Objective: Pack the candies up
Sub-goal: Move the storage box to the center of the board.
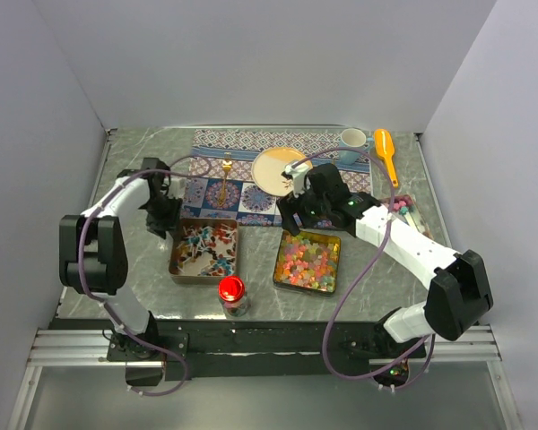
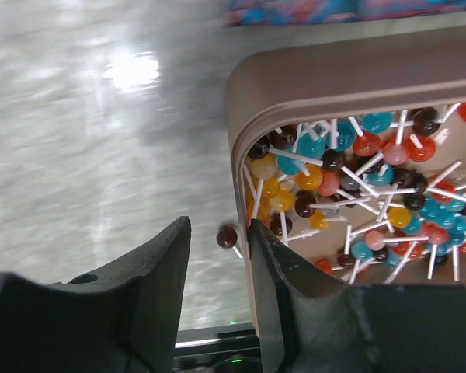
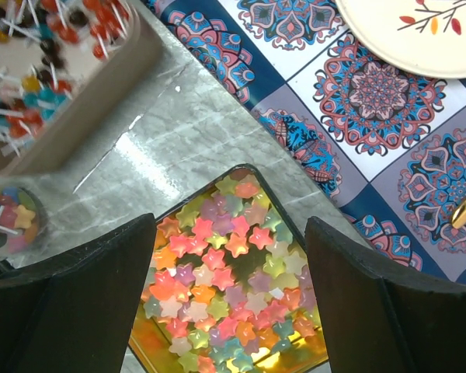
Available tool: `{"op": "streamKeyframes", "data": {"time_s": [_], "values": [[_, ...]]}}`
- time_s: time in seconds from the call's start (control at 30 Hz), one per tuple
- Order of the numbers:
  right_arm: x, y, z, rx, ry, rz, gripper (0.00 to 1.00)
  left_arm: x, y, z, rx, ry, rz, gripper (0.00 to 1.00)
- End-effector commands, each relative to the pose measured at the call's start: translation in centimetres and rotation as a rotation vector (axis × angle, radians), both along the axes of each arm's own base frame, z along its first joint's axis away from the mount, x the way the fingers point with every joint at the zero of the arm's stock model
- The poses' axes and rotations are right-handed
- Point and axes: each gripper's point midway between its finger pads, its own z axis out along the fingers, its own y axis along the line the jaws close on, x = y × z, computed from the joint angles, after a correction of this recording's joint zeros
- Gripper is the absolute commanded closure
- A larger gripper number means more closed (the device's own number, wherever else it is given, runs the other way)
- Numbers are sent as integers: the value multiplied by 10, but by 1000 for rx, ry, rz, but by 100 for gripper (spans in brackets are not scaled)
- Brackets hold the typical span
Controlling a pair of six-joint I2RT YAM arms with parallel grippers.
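Observation:
The candies (image 1: 308,260) are small glossy star-shaped sweets in pink, orange, yellow and green, filling a gold tray (image 1: 276,279) right of centre. My right gripper (image 1: 294,219) hovers open and empty over the tray's far end. In the right wrist view its jaws (image 3: 231,225) stand wide apart above the candies (image 3: 233,287) and the tray (image 3: 299,353). My left gripper (image 1: 166,220) is open at the far left corner of a brown tray (image 1: 173,262) of lollipops (image 1: 206,246). Its jaws (image 2: 220,224) straddle the tray wall (image 2: 334,70), with a loose brown lollipop (image 2: 227,236) on the table between them.
A small jar with a red lid (image 1: 232,291) stands at the table's front edge between the trays. A patterned mat (image 1: 251,193) at the back holds a cream plate (image 1: 278,168) and a gold fork (image 1: 225,175). A cup (image 1: 352,139) and a yellow scoop (image 1: 386,152) lie at the back right.

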Motion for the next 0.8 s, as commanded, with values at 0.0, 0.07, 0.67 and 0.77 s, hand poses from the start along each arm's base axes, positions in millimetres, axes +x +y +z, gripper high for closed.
{"op": "streamKeyframes", "data": {"time_s": [0.0,0.07,0.67,0.77], "values": [[14,13,22,60,-42,-1,15,2,41,14,87,-38,-63,57],[16,15,21,63,-39,-1,15,3,62,15,117,-52,-79,57],[16,20,23,67,-28,30,15,83,90,118,-81,-526,0,22],[15,18,25,60,-39,32,14,66,33,184,-183,-821,-167,12]]}}
